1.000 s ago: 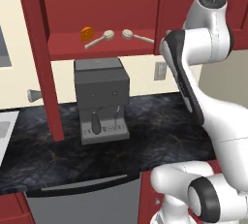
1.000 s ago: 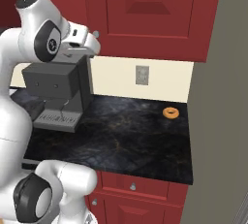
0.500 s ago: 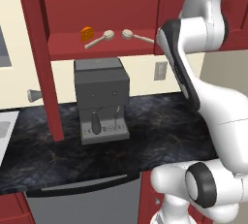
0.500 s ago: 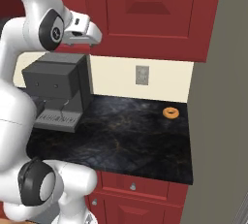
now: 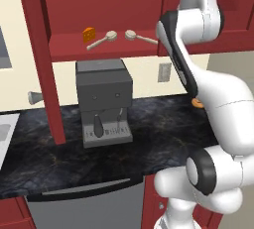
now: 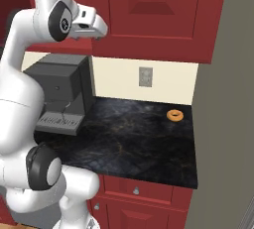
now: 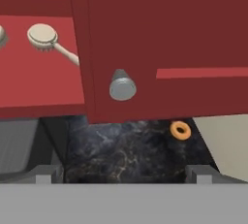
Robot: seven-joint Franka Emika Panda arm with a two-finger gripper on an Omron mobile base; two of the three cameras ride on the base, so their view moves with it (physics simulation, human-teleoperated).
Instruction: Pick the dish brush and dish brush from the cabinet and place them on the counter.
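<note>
Cabinet [image 5: 99, 5] — dark red, with a silver knob [image 7: 122, 87]; brushes [image 5: 101, 40] pale beige; counter [image 6: 134, 139] — black, veined golden-brown; coffee machine [image 5: 103, 99] grey; ring [image 6: 174, 115] orange.

The cabinet shelf [image 5: 69, 47] carries an orange block [image 5: 89, 34] and two brushes: left brush [image 5: 101, 40] and right brush [image 5: 139, 36], heads near each other. The counter [image 5: 163, 134] bears a coffee machine [image 5: 103, 99] and an orange ring [image 6: 174, 115].
</note>
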